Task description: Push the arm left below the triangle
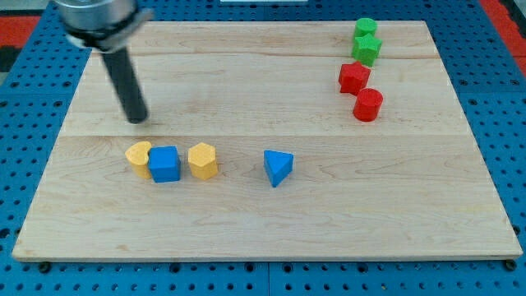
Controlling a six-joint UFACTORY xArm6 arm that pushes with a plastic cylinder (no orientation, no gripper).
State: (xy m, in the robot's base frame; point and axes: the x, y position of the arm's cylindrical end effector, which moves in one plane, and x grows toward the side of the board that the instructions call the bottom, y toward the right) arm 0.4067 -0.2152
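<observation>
A blue triangle block (278, 168) lies near the middle of the wooden board (263, 222). My tip (137, 119) rests on the board at the upper left, well to the left of and above the triangle. Just below the tip is a row of three blocks: a yellow heart-shaped block (139, 158), a blue cube (164, 164) touching it, and a yellow hexagonal block (203, 160).
At the upper right stand a green block (365, 28), a green star block (366, 49), a red star block (353, 77) and a red cylinder (367, 104). Blue pegboard (33, 123) surrounds the board.
</observation>
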